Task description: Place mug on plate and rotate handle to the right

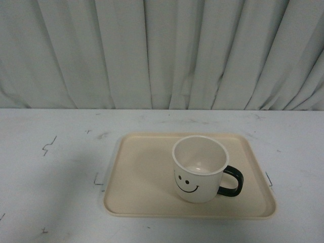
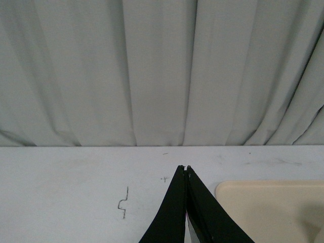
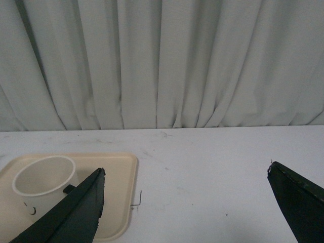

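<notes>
The cream-white mug stands upright on the beige plate, right of its middle, smiley face toward me. Its dark handle points right. Neither arm shows in the front view. In the left wrist view my left gripper is shut and empty over the table, with a corner of the plate beside it. In the right wrist view my right gripper is open wide and empty, away from the plate; the mug stands there, partly hidden by one finger.
A white table carries small pen marks around the plate. A pleated pale curtain hangs along the table's far edge.
</notes>
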You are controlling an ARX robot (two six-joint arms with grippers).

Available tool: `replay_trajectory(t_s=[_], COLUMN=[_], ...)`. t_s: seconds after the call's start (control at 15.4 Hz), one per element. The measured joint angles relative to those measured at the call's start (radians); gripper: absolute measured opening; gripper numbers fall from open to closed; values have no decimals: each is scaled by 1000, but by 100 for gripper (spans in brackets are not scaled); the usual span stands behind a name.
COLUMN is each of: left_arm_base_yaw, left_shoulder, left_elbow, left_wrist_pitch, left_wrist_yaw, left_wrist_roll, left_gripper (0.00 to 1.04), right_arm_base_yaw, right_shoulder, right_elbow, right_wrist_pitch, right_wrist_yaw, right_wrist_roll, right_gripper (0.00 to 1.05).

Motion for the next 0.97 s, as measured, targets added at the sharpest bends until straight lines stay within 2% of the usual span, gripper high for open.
replay_trajectory(t_s=[0.26,0.32,0.52,0.58,0.65,0.97], left_arm_base_yaw=[79,94,130,192,227,222], left_shoulder=[-193,-206,-327,-396,-498,-692], left_elbow=[-96,-127,-179,-179,-188,-189], left_wrist_pitch=[-99,-37,-161,-208,-306,-481], left_wrist_yaw=[87,102,145,212,236,236], left_wrist_roll=[0,0,0,0,0,0], left_gripper=[2,2,2,2,2,2], right_arm_base_yaw=[0,0,0,0,0,0], right_shoulder=[0,0,0,0,0,0], right_elbow=[0,0,0,0,0,0], right_wrist_pitch=[0,0,0,0,0,0], right_wrist_yaw=[0,0,0,0,0,0], right_wrist_roll=[0,0,0,0,0,0], right_gripper=[98,98,98,98,98,98])
